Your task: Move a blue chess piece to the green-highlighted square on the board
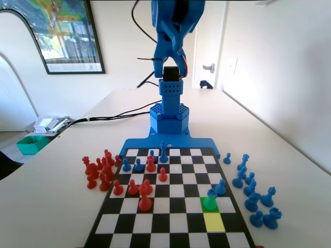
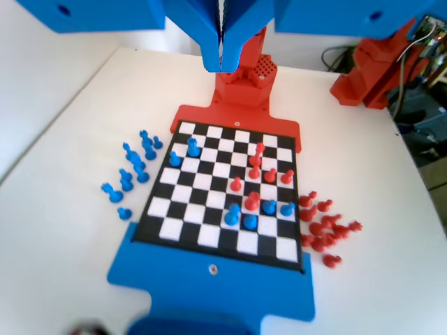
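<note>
1. The tool (image 2: pixel 222 59) hangs high above the board (image 1: pixel 178 223), its two smooth blue plastic jaws pressed together with nothing between them.
2. The board is flat, checkered black and white, with a thin dark border, and lies on a plain white table (image 1: pixel 289 155).
3. In the fixed view the chess piece, a glossy one with a broad, uneven head and flared base, tinted green, stands upright on the green square (image 1: pixel 209 205).
4. A pale yellow square (image 1: pixel 213 222) lies just in front of it.
5. Captured blue pieces (image 1: pixel 253 191) and red pieces (image 1: pixel 100 170) stand beside the board.
</note>
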